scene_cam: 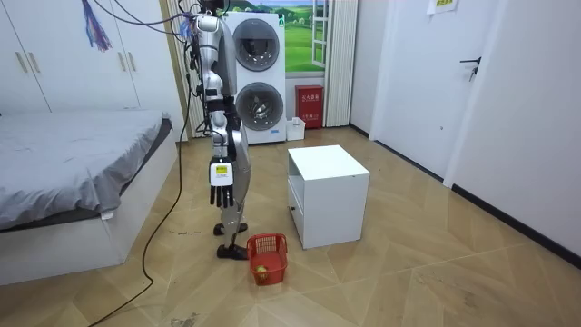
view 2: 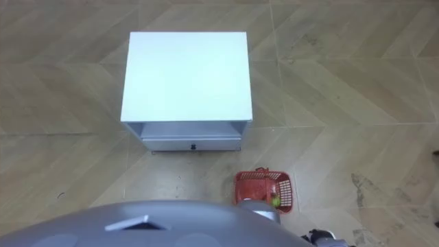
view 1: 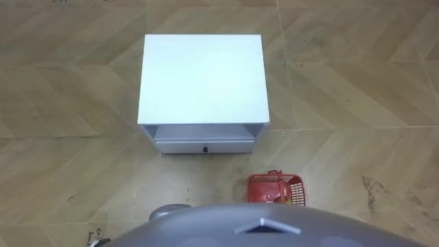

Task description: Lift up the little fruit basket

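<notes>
The red plastic fruit basket point(view 1: 291, 186) stands on the wooden floor just ahead of me and to my right, its handle folded down. A small yellow-green fruit point(view 2: 275, 202) lies inside. In the room view the basket point(scene_cam: 267, 257) sits by my feet, in front of the white cabinet. My right hand point(scene_cam: 221, 186) hangs at my side with straight fingers, well above the basket and holding nothing. A small part of my left hand point(view 1: 97, 239) shows at the lower left edge.
A white bedside cabinet point(view 1: 202, 79) with a low drawer point(view 1: 204, 145) stands straight ahead. In the room view a bed point(scene_cam: 73, 173) is behind me, stacked washing machines point(scene_cam: 259, 77) stand by the wall, and open floor lies to the right.
</notes>
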Available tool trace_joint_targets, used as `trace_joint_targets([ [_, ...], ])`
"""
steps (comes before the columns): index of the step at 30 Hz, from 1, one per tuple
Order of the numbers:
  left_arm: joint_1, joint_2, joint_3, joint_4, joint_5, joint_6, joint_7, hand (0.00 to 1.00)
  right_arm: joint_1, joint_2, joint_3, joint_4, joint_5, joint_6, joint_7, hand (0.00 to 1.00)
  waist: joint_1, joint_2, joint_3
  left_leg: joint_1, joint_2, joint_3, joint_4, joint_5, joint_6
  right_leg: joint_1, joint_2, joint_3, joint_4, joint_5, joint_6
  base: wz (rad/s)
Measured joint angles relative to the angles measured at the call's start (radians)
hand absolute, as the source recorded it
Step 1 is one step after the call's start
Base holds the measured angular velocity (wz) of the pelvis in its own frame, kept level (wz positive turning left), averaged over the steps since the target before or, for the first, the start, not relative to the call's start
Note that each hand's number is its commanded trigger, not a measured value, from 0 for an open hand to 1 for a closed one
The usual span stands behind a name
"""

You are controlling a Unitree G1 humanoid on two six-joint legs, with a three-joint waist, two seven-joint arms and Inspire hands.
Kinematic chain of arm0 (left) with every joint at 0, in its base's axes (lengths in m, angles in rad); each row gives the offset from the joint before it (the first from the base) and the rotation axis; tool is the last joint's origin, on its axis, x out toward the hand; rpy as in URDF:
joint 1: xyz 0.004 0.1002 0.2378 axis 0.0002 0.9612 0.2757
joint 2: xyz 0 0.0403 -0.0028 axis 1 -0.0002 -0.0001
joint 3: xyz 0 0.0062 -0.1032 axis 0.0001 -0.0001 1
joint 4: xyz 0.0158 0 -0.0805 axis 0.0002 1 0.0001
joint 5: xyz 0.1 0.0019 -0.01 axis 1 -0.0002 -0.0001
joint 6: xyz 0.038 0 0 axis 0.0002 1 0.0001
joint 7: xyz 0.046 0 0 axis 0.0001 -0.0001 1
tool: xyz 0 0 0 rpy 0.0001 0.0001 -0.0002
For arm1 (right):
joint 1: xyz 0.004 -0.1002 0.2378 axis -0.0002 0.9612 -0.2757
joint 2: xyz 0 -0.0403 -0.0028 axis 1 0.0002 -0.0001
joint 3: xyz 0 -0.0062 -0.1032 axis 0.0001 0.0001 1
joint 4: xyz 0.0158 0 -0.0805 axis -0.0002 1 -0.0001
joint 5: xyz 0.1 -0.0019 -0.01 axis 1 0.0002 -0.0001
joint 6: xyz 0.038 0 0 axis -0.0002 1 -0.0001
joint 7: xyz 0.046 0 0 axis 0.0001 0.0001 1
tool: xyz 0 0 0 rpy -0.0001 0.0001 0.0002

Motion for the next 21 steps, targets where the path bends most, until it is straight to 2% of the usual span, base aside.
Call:
trace_joint_targets([
  [7,0.0,-0.012,-0.015,0.0,-0.002,0.006,-0.012,0.0,-0.011,0.001,0.038,0.001,-0.006,0.002,0.027,0.0,0.002,0.0,0.0003,-0.006,-0.001,-0.005,0.001,0.0,0.0,-0.002,-0.002,-0.005,-0.001,0.0,0.001,0.01],
  [11,-0.001,-0.013,-0.015,-0.014,-0.002,0.019,-0.019,0.0,-0.022,0.002,0.04,0.005,0.0,0.023,0.058,0.0,0.003,-0.002,0.0006,-0.006,-0.002,-0.006,0.001,0.0,0.0,-0.002,-0.002,-0.004,-0.001,-0.001,0.001,0.0],
  [21,-0.003,-0.017,-0.034,-0.029,-0.002,0.022,-0.031,0.0,-0.013,0.007,0.067,0.007,-0.003,0.035,0.084,0.0,0.003,-0.007,0.001,-0.008,-0.004,-0.015,0.001,0.0,0.0,-0.002,-0.005,-0.011,-0.002,-0.007,0.003,0.01],
])
